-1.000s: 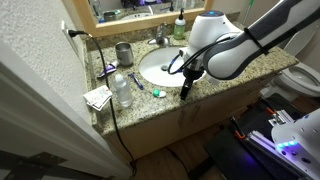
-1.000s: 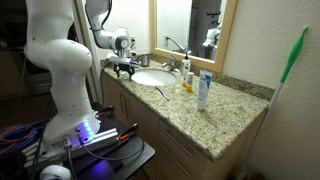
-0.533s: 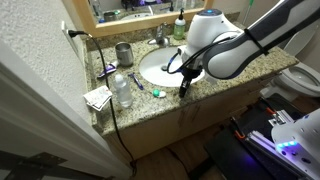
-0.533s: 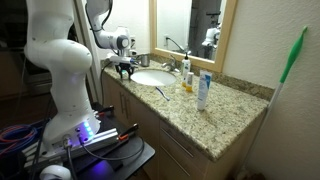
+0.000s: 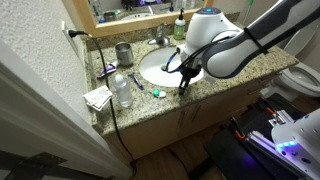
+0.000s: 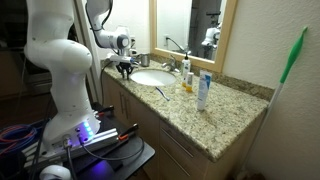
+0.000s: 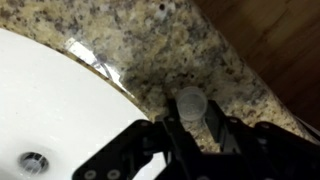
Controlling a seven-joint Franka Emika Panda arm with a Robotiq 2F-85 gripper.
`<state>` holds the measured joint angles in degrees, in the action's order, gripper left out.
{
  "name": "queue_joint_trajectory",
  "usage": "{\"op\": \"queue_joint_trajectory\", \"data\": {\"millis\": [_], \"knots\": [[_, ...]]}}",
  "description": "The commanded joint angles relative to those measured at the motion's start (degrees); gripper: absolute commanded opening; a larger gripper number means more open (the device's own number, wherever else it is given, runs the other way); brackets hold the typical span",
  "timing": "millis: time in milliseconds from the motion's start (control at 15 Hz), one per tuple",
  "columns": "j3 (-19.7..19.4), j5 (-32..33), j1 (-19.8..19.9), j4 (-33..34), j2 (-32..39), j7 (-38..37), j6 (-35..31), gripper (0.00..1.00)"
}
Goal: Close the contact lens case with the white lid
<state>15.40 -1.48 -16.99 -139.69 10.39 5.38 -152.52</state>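
end effector (image 5: 182, 86) at the same height

- The desk (image 7: 150, 45) is granite, speckled in tan, brown and black.
- The sink (image 7: 50, 100) is plain glossy white.
- The white lid (image 7: 190, 101) looks a pale, greyish white in the wrist view.
- The claw (image 7: 190, 122) is matt black.
- The arm (image 5: 215, 35) has white shells and dark joints.
- The contact lens case (image 5: 157, 93) shows as a small green spot in an exterior view.
- The cabinet front (image 7: 275, 40) is warm brown wood.
- The tube (image 6: 203, 90) is white with blue.
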Motion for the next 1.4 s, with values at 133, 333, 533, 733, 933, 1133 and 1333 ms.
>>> {"op": "queue_joint_trajectory", "data": {"millis": [133, 333, 533, 733, 933, 1133, 1333], "knots": [[2.17, -1.75, 0.55, -0.05, -1.26, 1.68, 0.94, 0.08], [4.77, -2.89, -0.19, 1.46, -3.54, 4.38, 2.68, 0.08], [6.19, -2.44, -1.12, 3.94, -6.16, 4.89, 5.04, 0.08], [5.83, -1.74, -1.76, 3.96, -5.63, 2.95, 3.77, 0.33], [5.04, 0.25, -1.49, 4.82, -4.06, 2.20, 3.22, 0.08], [3.64, 5.97, -1.79, 6.00, -1.84, -0.76, 1.53, 0.08], [3.35, 7.66, -1.82, 7.09, 0.19, -0.98, -0.98, 0.08]]}}
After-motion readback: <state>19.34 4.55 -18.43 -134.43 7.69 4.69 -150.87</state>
